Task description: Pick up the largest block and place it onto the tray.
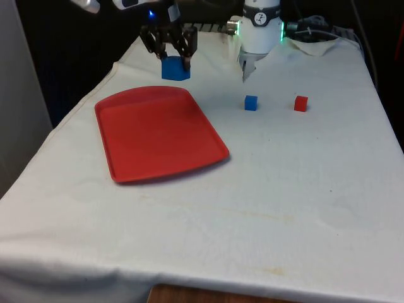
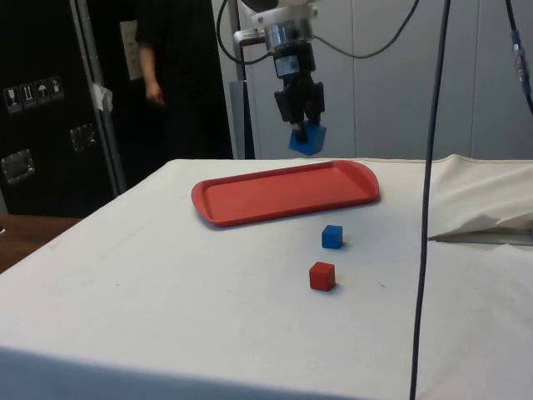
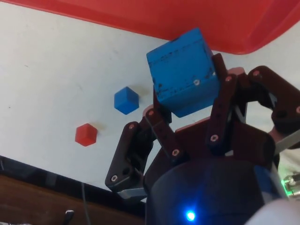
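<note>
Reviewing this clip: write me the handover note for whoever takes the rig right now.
Gripper: shut on the large blue block, held in the air at the red tray's far edge.
On the cloth: small blue block and small red block, both beside the tray, untouched.
Done: largest block picked up.
Left: carry it over the tray, lower, release.

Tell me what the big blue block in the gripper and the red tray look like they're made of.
The big blue block looks like painted wood: matte, with dark scuffs and chipped edges. The red tray looks like moulded plastic: smooth, with a slight sheen, rounded corners and a raised rim. Neither can be confirmed by sight.
</note>
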